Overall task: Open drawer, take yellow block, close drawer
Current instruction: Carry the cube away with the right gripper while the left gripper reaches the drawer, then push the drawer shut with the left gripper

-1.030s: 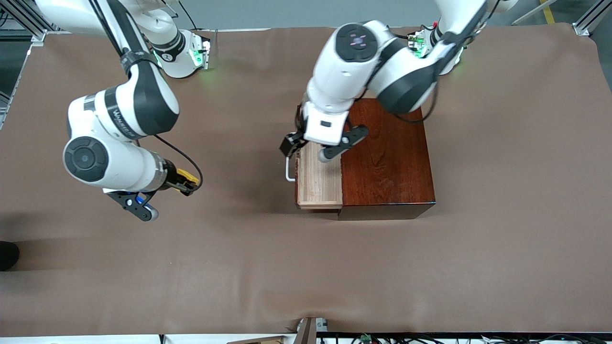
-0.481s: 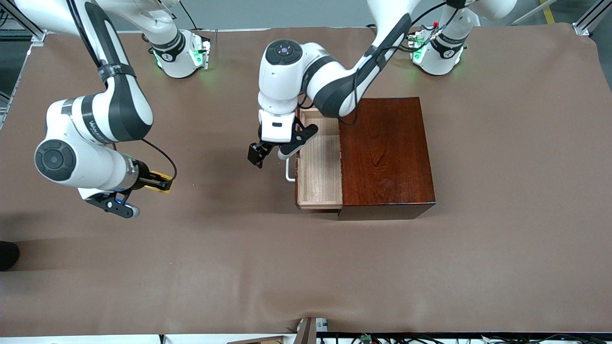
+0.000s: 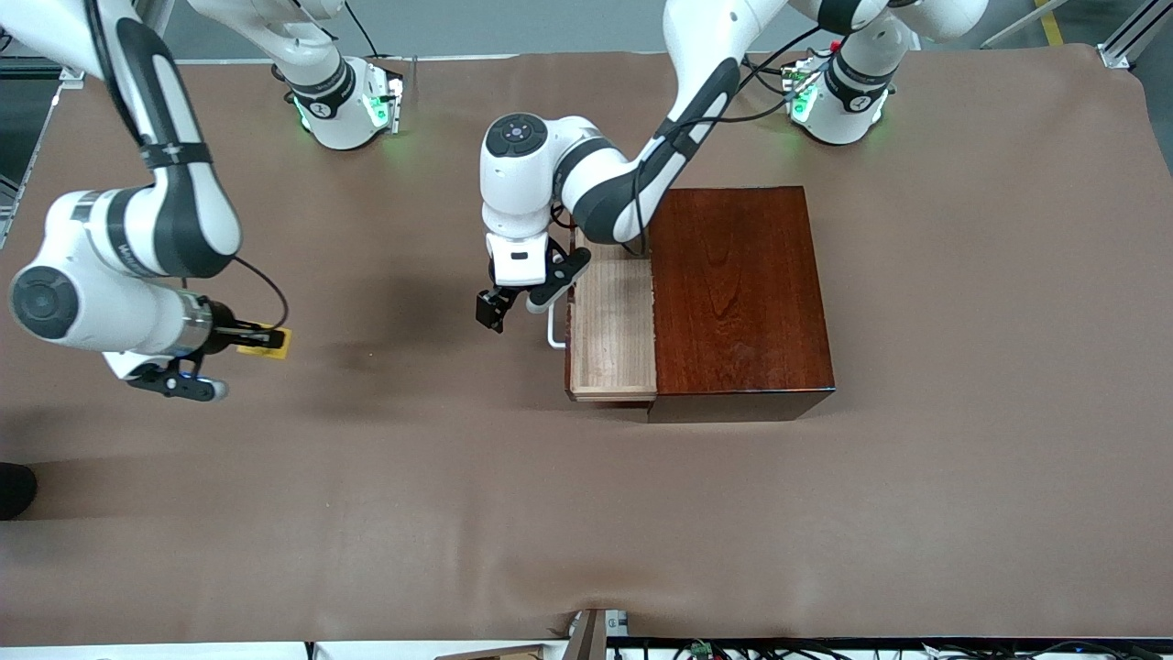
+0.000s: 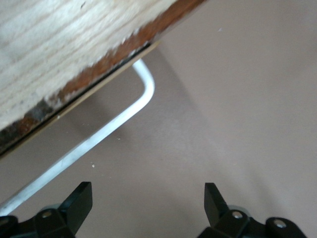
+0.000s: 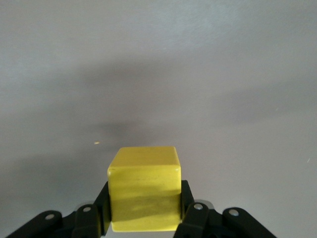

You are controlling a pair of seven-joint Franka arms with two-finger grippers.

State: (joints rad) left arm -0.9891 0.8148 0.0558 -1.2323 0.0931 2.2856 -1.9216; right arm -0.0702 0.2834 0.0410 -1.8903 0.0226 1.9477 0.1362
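The right pincer (image 3: 252,339) is pinching the yellow block (image 3: 266,341) between its fingers and holding it in the air over the bench (image 3: 962,458) toward the right arm's end, well apart from the wooden box (image 3: 738,293); in the right wrist view the cube (image 5: 144,187) is sitting squarely between the pads, above bare cloth. That placement is keeping the block clear of the drawer's path, so the closing can go ahead unhindered.

The left pincer (image 3: 518,307) is hovering with its fingers spread just beside the white handle (image 3: 553,328) of the drawer (image 3: 612,335), which is standing pulled out with its pale interior showing nothing inside. The left wrist view is showing the handle (image 4: 99,139) ahead of the spread fingertips (image 4: 79,201), not yet between them. Judging by this, the left arm is lining up to push the drawer shut.

Against the earlier frames, the right arm has been carrying the block farther toward its end of the bench, and the left pincer has come off the open drawer to the handle side.
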